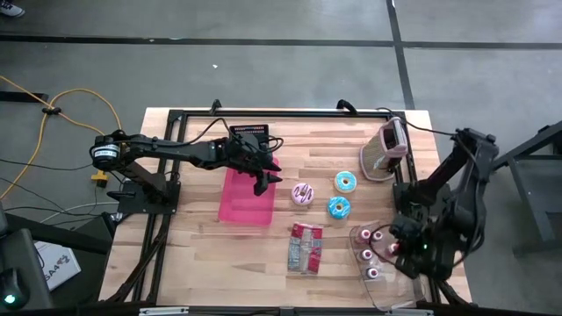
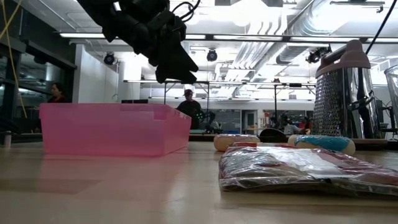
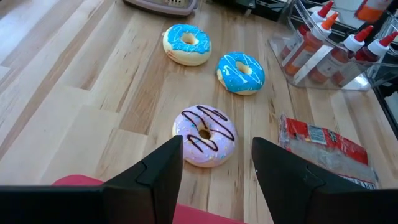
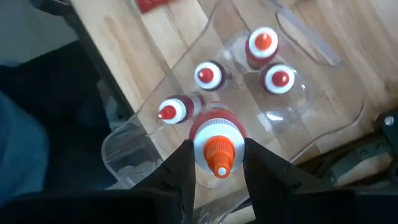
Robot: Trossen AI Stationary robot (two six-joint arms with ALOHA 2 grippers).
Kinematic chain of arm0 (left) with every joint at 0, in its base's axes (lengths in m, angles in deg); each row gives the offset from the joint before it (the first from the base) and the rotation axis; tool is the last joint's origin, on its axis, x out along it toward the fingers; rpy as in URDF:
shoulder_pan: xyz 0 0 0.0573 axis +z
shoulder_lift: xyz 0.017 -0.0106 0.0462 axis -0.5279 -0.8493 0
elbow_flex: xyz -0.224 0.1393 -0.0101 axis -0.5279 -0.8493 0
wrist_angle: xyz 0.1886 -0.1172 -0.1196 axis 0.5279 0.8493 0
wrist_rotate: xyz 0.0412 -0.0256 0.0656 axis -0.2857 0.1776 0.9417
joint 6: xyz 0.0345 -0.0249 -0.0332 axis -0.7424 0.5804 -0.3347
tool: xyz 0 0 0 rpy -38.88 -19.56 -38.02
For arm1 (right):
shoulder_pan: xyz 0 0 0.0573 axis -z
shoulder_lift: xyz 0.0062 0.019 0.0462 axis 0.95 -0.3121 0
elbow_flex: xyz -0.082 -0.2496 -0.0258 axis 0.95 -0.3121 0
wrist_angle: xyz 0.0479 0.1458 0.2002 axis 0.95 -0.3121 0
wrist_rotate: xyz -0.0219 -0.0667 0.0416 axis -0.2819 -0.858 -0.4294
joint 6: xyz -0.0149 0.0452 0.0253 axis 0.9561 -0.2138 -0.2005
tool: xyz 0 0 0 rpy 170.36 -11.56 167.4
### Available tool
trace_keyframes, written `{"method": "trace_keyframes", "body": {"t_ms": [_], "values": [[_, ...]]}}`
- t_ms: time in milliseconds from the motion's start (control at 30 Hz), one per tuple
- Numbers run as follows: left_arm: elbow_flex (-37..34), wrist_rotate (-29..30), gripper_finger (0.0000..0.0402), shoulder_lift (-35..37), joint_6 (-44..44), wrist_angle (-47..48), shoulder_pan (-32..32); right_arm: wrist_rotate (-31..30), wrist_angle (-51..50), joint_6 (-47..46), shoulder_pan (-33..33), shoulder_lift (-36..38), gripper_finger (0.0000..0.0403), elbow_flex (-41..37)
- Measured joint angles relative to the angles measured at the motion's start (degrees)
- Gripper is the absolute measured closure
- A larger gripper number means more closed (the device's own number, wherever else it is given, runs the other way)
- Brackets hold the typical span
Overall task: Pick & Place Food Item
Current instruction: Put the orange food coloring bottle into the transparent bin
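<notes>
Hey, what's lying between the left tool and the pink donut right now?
Nothing. In the left wrist view, only bare table separates the open left tool from the pink donut. The high view shows the tool over the pink bin's edge.

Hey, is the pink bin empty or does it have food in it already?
Apparently empty. From above, the pink bin shows only its own floor; the gripper hides one corner. All three donuts lie on the table outside it.

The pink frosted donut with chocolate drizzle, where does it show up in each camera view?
High view: pink donut mid-table, right of the pink bin.
Low view: the pale donut just right of the bin is probably it.
Left wrist view: centre, just ahead of the fingers.
Right wrist view: not in it.
Shared landmark: two blue donuts beside it.
</notes>
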Motion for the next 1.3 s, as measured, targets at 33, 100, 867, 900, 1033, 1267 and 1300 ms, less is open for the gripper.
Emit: {"method": "trace_keyframes", "body": {"t_ms": [33,100,867,900,1033,1267,1300], "values": [[0.0,0.0,0.0215,0.0,0.0,0.0,0.0,-0.1,0.0,-1.3,-0.7,-1.0,0.0300,0.0],[0.0,0.0,0.0215,0.0,0.0,0.0,0.0,-0.5,0.0,-3.7,-1.9,-2.9,0.0300,0.0],[0.0,-0.1,0.0215,0.0,-2.1,0.1,-5.4,0.7,1.7,-18.3,-3.0,-15.4,0.0300,0.0],[0.0,-0.1,0.0215,0.0,-2.3,0.1,-5.5,0.8,2.1,-18.3,-3.0,-15.9,0.0300,0.0],[0.0,0.0,0.0215,0.0,-3.0,0.1,-5.6,1.2,2.3,-19.2,-3.0,-17.2,0.0300,0.0],[0.0,0.0,0.0215,0.0,-3.2,0.2,-5.6,2.4,3.7,-19.9,-3.0,-19.8,0.0300,0.0],[0.0,0.0,0.0215,0.0,-3.2,0.2,-5.6,2.4,3.8,-20.0,-3.0,-20.1,0.0300,0.0]]}}
